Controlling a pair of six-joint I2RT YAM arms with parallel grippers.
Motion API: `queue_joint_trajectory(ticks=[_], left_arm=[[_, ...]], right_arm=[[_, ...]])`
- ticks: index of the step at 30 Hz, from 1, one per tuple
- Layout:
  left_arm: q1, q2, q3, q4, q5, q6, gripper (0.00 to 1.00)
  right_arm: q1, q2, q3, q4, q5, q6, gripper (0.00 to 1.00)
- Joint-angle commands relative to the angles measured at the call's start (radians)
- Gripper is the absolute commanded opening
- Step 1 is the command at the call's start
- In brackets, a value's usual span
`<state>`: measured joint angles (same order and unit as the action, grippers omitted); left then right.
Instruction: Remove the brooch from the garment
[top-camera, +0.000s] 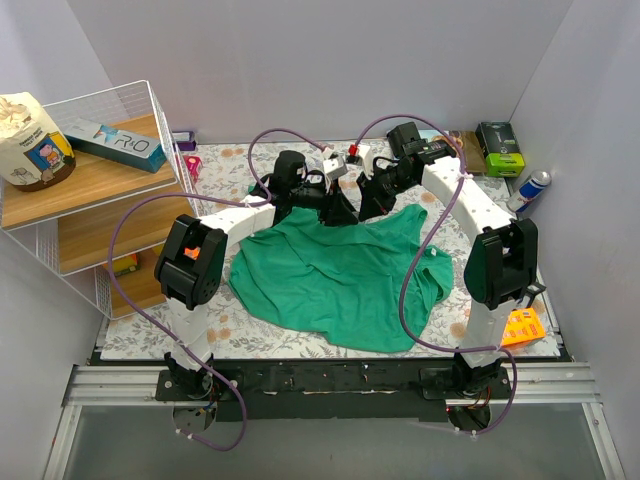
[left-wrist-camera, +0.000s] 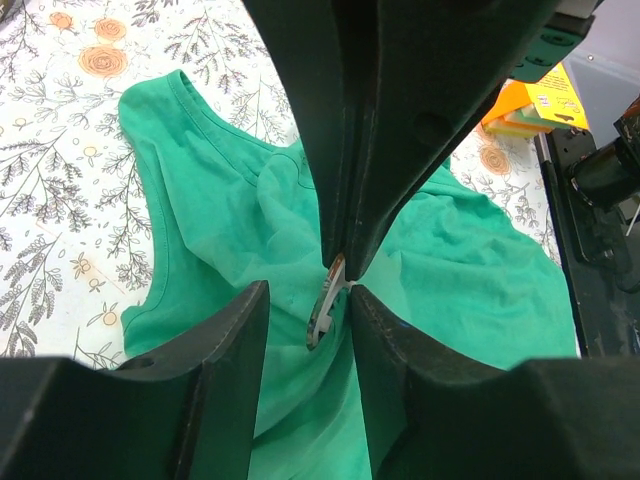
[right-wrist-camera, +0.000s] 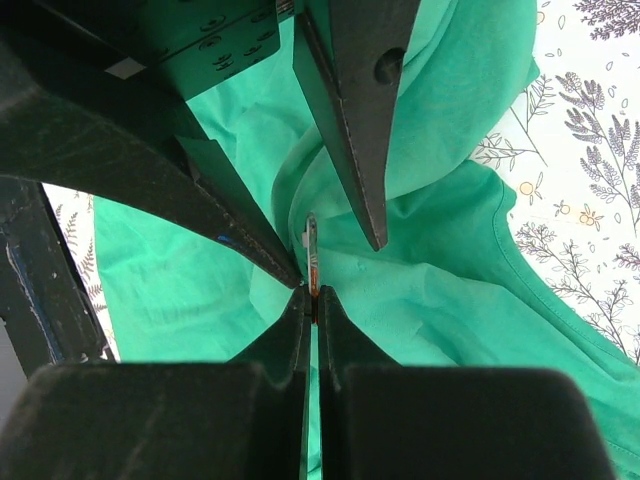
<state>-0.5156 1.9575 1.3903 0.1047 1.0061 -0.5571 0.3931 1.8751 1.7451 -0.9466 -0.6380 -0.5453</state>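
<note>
Floral matting covers your desk (top-camera: 248, 338). The green garment (top-camera: 340, 270) lies crumpled across its middle, rising to a peak on the side toward the far edge, where both arms meet. Your right hand (right-wrist-camera: 311, 292) is pinched tight on the brooch (left-wrist-camera: 326, 305), a thin pin seen edge-on in the right wrist view. Your left hand (left-wrist-camera: 308, 292) has its fingers apart, one on each side of the brooch, over bunched fabric.

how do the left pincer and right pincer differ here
The right pincer is shut on the brooch; the left pincer stands open around it. The right pincer reaches from the right, the left pincer from the left. Both meet over the garment.
</note>
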Motion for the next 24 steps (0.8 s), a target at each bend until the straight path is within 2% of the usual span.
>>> queue_joint_trajectory(ticks=[1,8,9,12,14,22,24], left_arm=[[-0.008,-0.025,0.038,-0.023,0.017,0.057,0.35],[-0.012,-0.022,0.049,-0.046,0.012,0.091,0.23],[-0.014,-0.020,0.053,-0.049,0.008,0.094,0.16],[-0.021,-0.016,0.061,-0.059,-0.001,0.095,0.03],[-0.024,-0.014,0.061,-0.053,-0.018,0.074,0.01],[-0.027,-0.023,0.029,0.012,-0.054,-0.047,0.00],[-0.023,-0.029,0.023,0.019,-0.051,-0.067,0.10]], right_arm=[[-0.002,0.013,0.039,0.000,-0.049,0.016,0.01],[-0.002,0.016,0.039,0.005,-0.060,0.027,0.01],[-0.002,0.015,0.036,0.008,-0.066,0.030,0.01],[-0.002,0.012,0.021,0.020,-0.083,0.042,0.01],[0.004,0.006,0.004,0.025,-0.089,0.047,0.01],[0.024,-0.008,-0.022,0.045,-0.071,0.059,0.01],[0.024,-0.007,-0.019,0.054,-0.048,0.071,0.01]])
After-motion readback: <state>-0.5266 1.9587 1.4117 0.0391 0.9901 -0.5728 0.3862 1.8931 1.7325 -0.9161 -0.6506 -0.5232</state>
